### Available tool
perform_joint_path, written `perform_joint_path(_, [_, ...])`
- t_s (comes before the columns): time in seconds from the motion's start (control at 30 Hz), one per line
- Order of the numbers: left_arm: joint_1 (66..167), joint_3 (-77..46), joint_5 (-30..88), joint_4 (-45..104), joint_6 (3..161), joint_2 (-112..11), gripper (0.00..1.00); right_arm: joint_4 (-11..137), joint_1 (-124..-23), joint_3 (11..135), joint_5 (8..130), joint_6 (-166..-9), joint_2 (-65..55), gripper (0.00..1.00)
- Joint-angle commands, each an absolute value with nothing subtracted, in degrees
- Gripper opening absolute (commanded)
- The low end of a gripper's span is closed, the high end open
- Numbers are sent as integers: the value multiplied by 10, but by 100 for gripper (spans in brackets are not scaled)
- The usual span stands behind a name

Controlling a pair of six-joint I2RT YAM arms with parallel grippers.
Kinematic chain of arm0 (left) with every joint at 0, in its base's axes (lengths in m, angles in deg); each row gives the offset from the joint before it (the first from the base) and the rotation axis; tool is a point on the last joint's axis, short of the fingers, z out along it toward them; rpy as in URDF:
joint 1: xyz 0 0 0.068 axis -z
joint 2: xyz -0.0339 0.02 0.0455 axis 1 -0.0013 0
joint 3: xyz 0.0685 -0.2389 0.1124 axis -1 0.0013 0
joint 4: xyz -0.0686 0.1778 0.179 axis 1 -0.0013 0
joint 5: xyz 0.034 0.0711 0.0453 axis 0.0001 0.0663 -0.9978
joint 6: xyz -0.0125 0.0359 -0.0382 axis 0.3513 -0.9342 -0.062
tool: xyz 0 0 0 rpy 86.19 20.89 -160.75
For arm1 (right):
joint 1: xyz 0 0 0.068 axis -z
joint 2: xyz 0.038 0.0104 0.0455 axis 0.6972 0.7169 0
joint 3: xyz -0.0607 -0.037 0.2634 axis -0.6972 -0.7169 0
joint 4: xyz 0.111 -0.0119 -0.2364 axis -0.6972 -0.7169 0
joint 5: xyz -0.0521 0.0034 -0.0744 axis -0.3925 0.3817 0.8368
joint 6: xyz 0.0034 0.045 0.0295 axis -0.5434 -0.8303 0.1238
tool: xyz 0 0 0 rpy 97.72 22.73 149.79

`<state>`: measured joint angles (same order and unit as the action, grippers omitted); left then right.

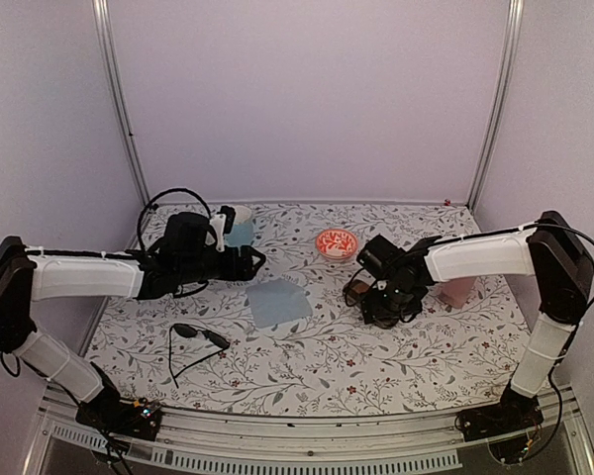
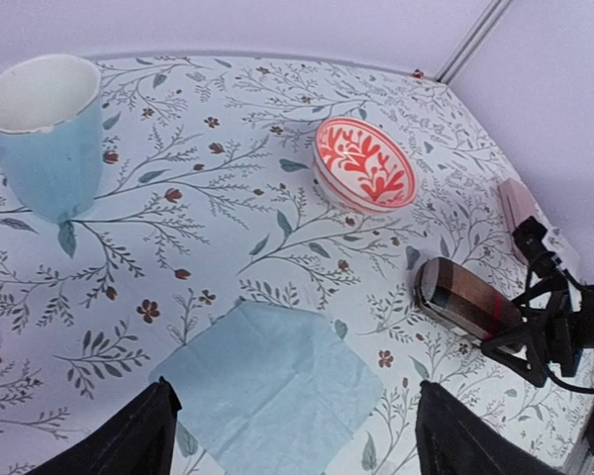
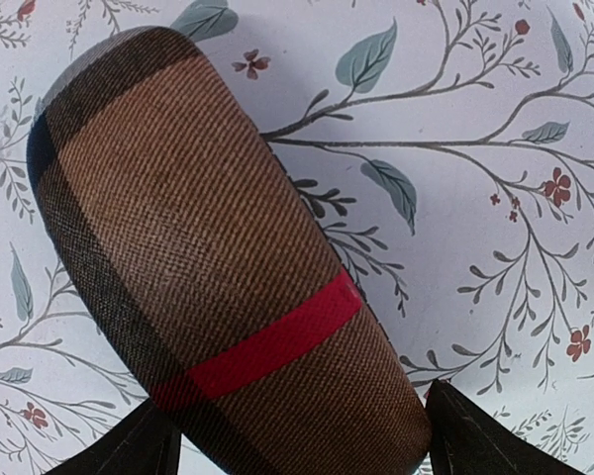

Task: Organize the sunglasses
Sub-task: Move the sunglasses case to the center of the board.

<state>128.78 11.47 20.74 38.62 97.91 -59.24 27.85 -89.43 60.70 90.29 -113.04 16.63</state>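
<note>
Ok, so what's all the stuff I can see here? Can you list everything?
sunglasses: one pair, black, near left of the table
cup: one, light blue, far left
bowl: one, red and white, far middle
cloth: one, pale blue, middle of the table
brown case: one, brown with a red band, lying right of the cloth
pink case: one, pink, right side, partly behind the right arm
table: one, white flowery cover
left gripper: one, black, open, above the cloth
right gripper: one, black, open, over the brown case

Soft even light, slight blur
</note>
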Motion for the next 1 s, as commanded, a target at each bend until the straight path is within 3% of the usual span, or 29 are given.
perform_joint_path(0.0, [1251, 121, 182, 342, 957, -571, 85, 284, -889, 597, 915, -1104, 136, 87])
perform_joint_path(0.67, [1218, 137, 225, 366, 978, -570, 87, 370, -840, 657, 893, -966, 218, 81])
perform_joint_path(0.97, [1217, 142, 228, 370, 976, -570, 88, 390, -838, 660, 868, -953, 188, 88])
